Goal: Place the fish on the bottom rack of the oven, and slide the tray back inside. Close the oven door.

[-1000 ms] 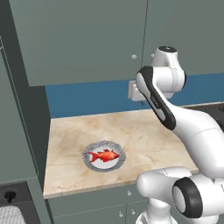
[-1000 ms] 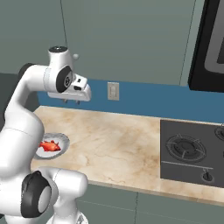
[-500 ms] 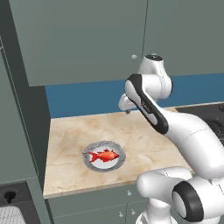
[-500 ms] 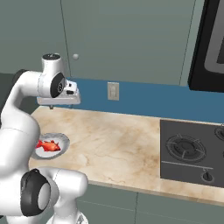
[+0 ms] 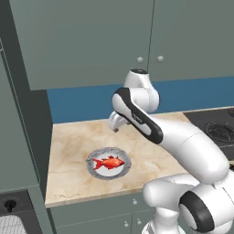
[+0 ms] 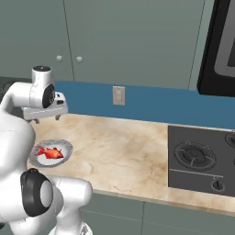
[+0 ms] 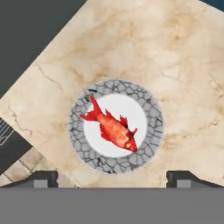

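My end effector (image 7: 112,177) hangs above the counter (image 7: 183,74) with its jaws spread wide and nothing between them, and the fish (image 7: 113,127) lies well below it, centred between my two dark fingertips (image 7: 43,178) in the hand view. The fingertips show near the lower edge there, and in the left base view my own forearm covers most of the end effector (image 5: 117,124). The fish (image 5: 109,162) is bright red-orange with a forked tail and rests on a round plate (image 7: 151,140) with a grey crackled rim and white middle, on beige veined marble.

Arm bent forward, gripper (image 7: 112,178) jaws spread wide.
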### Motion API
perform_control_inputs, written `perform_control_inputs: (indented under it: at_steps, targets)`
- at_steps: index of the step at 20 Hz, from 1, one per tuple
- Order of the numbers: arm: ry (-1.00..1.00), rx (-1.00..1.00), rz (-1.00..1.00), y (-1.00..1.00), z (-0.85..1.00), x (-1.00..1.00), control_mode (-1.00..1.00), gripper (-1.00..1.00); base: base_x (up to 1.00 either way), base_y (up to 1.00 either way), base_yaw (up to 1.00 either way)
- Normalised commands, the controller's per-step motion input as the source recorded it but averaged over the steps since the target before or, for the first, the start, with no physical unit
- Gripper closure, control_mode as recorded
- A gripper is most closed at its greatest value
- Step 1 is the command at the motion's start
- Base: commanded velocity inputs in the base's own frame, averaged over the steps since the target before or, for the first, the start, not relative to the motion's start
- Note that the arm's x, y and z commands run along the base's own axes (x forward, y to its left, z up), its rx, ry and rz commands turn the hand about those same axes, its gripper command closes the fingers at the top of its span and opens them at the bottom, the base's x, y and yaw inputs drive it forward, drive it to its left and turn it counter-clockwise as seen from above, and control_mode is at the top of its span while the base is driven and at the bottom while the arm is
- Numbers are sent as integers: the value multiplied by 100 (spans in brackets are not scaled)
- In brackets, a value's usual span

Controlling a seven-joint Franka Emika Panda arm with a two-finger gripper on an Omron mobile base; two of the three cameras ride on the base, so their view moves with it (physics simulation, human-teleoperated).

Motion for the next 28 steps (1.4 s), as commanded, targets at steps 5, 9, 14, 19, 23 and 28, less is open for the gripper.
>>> perform_control_inputs:
  at_steps: [5, 9, 14, 19, 23, 28]
  targets:
    - [10, -12, 19, 41, -32, 0, -100, -100, 0, 0, 0]
    - [2, -13, 17, 39, -38, 0, -100, -100, 0, 0, 0]
    - [-2, -17, 14, 19, -41, -2, -100, -100, 0, 0, 0]
    - [-3, -2, 8, 0, -40, 0, -100, -100, 0, 0, 0]
    - [1, 0, 5, 0, -34, 0, -100, -100, 0, 0, 0]
    - [2, 0, 7, 0, -33, 0, -100, -100, 0, 0, 0]
